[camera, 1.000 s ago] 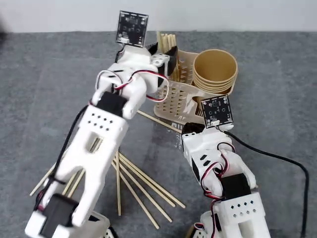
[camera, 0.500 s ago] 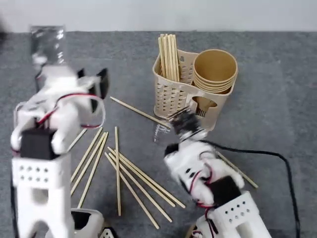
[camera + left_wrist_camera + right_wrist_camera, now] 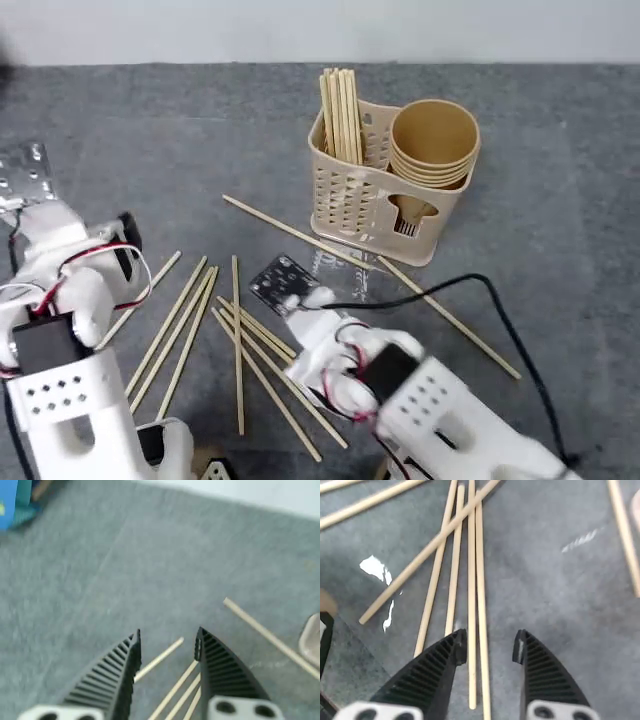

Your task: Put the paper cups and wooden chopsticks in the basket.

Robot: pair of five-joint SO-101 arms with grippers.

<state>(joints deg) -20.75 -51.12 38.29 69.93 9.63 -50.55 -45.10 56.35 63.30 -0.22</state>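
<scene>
The beige basket (image 3: 352, 195) stands at the back of the mat. It holds a bundle of wooden chopsticks (image 3: 340, 100) upright and stacked paper cups (image 3: 435, 140). Several loose chopsticks (image 3: 240, 340) lie fanned on the mat in front, with one long chopstick (image 3: 285, 228) near the basket. My left gripper (image 3: 167, 635) is open high over the mat at the far left, with a chopstick end (image 3: 160, 658) between its fingers. My right gripper (image 3: 490, 637) is open just above the loose chopsticks (image 3: 472, 605), holding nothing.
Another stray chopstick (image 3: 450, 315) lies right of the right arm, crossed by the arm's black cable (image 3: 500, 300). A clear tape patch (image 3: 335, 262) sits on the grey mat before the basket. The basket's edge (image 3: 312, 640) shows in the left wrist view.
The left arm swung away from the basket to the far left of the mat. The right arm moved from beside the basket down and left, over the loose chopsticks.
</scene>
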